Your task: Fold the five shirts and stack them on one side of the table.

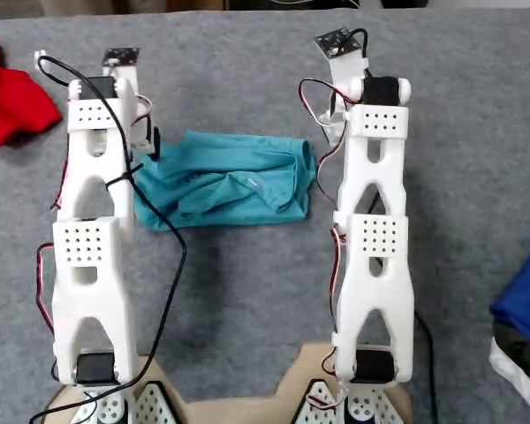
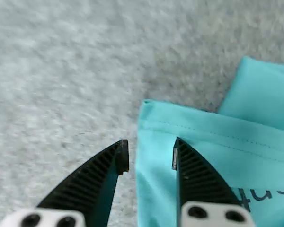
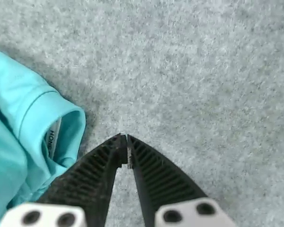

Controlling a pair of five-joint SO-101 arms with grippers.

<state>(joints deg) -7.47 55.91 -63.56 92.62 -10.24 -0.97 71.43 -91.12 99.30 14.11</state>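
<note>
A teal shirt [image 1: 225,181] lies partly folded and rumpled on the grey cloth between my two arms. My left gripper [image 2: 150,156] is open, hovering over a hemmed corner of that teal shirt [image 2: 213,156], one finger above the cloth, the other above bare table. My right gripper [image 3: 124,151] is shut with nothing in it, just off the shirt's collar [image 3: 61,135] over bare grey surface. A red shirt [image 1: 9,102] sits bunched at the far left. At the right edge lie a blue shirt [image 1: 526,300] and white cloth [image 1: 517,375].
The grey table cover [image 1: 247,291] runs bare in front of the teal shirt and between the arm bases. Black and red cables [image 1: 172,256] hang along the left arm. The far strip of the table behind the grippers is bare.
</note>
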